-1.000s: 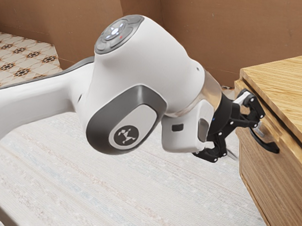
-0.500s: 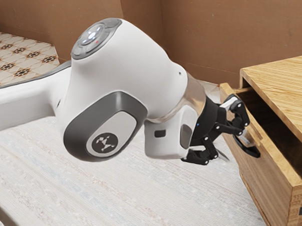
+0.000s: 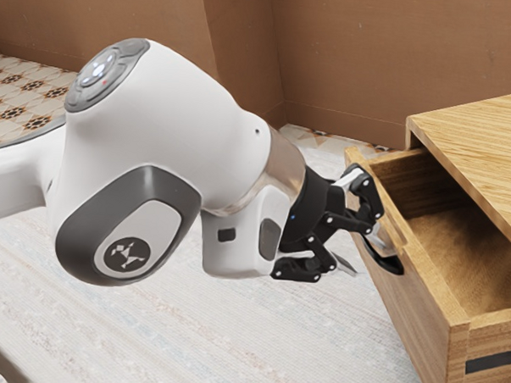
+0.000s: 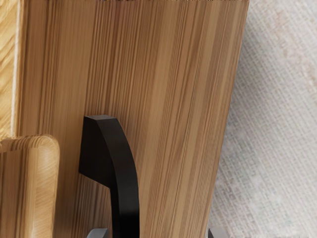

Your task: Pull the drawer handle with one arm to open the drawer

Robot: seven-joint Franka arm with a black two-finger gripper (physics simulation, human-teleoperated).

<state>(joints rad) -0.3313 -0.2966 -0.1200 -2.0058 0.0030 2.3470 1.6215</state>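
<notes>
The wooden drawer (image 3: 408, 287) stands pulled well out of the light-wood cabinet (image 3: 478, 133), its hollow inside showing. A black curved handle (image 3: 388, 257) is fixed to the drawer front. My black gripper (image 3: 364, 239) is at that handle, open, with its fingers spread on either side of the bar. In the wrist view the handle (image 4: 116, 168) rises on the striped drawer front (image 4: 173, 99), and two grey fingertips (image 4: 99, 233) sit wide apart at its base.
My bulky white arm (image 3: 154, 179) fills the exterior view's left and middle. Pale woven carpet (image 3: 190, 333) covers the floor, with patterned tiles (image 3: 22, 88) at the far left. Brown walls (image 3: 355, 52) stand behind the cabinet.
My hand has drawn back toward the exterior view's left, and the drawer has slid out with it, from nearly shut to wide open.
</notes>
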